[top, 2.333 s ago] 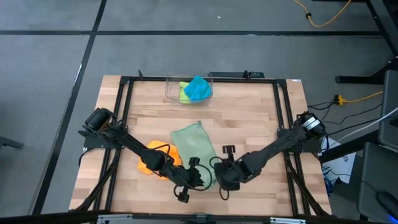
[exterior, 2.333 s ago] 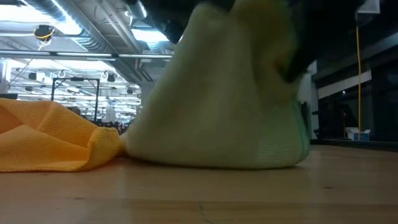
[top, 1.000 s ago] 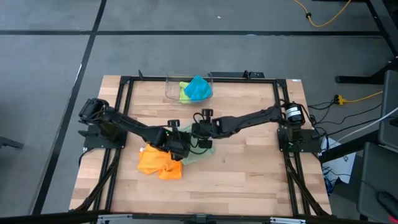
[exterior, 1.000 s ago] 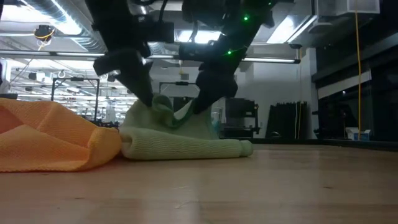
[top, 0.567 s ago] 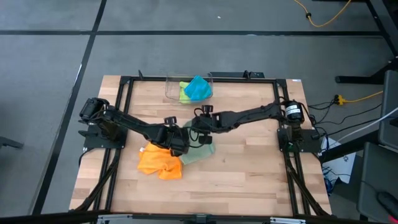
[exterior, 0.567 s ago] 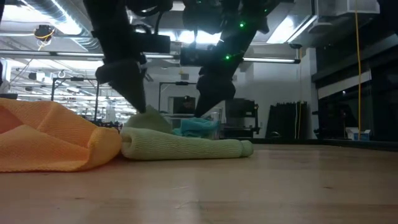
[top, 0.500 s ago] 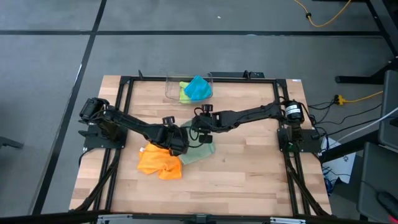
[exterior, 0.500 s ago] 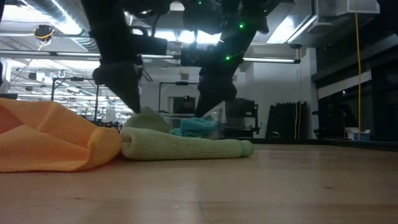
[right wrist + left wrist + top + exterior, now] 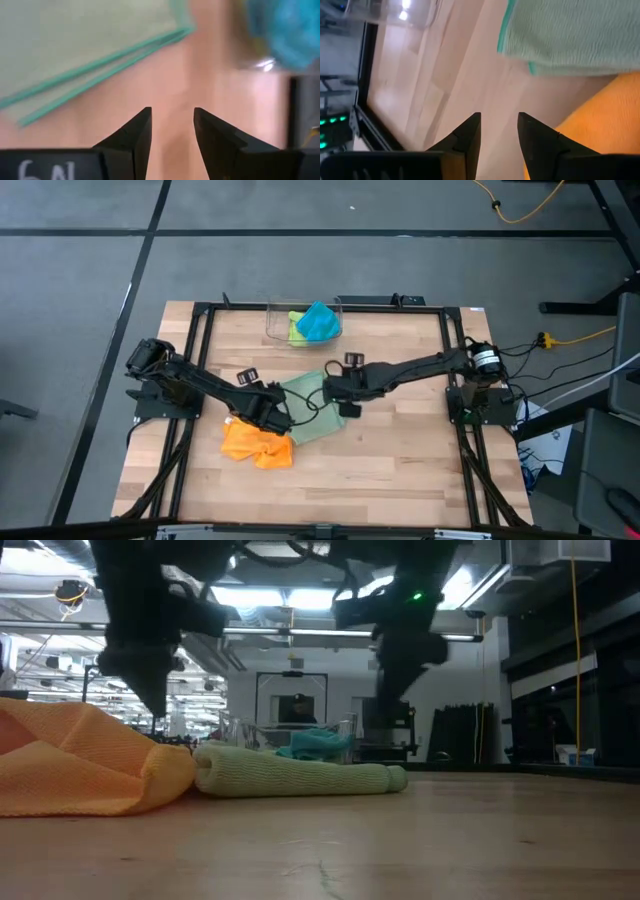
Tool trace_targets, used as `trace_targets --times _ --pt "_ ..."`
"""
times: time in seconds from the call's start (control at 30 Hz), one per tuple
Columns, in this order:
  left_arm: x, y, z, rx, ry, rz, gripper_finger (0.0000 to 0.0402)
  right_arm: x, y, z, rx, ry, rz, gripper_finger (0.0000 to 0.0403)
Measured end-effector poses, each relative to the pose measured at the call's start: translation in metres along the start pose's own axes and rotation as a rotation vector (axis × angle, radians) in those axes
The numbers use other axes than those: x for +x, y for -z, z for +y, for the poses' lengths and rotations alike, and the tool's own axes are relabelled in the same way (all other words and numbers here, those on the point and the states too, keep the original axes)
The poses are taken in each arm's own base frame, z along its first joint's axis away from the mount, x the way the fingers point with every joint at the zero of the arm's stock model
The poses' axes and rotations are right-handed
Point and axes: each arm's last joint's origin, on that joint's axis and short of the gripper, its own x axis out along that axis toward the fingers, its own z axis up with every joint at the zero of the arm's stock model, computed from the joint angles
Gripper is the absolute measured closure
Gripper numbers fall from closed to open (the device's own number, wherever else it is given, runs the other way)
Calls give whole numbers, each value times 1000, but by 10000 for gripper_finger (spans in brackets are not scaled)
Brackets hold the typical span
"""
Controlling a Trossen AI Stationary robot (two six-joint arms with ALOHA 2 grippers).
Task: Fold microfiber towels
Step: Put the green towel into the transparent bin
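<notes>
I see the sage towel folded flat mid-counter, its edges stacked, the orange towel bunched beside it. Both my pincers, left and right, hang narrowly parted, empty. It's soft, limp cloth: I'd pinch corners.

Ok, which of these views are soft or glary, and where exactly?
High view: evenly lit and sharp across the table. Low view: the ceiling lights glare behind the dark arms, and the orange towel up close is soft. Left wrist view: a bright glint on the clear bin. Right wrist view: blurred most at the upper right, the teal towel only a smear.
</notes>
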Motion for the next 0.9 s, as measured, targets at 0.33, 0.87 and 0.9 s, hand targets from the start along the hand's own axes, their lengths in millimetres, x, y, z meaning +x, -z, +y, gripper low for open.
trace_targets --times 0.33,0.87,0.9 --pt "-39 41 26 -61 -45 70 281 -8 25 63 -110 -128 -5 254" --pt "-95 36 97 -192 339 -467 282 -1 18 120 -406 -201 -592 253" --pt "-96 33 98 -175 347 -497 282 -2 17 119 -377 -197 -600 253"
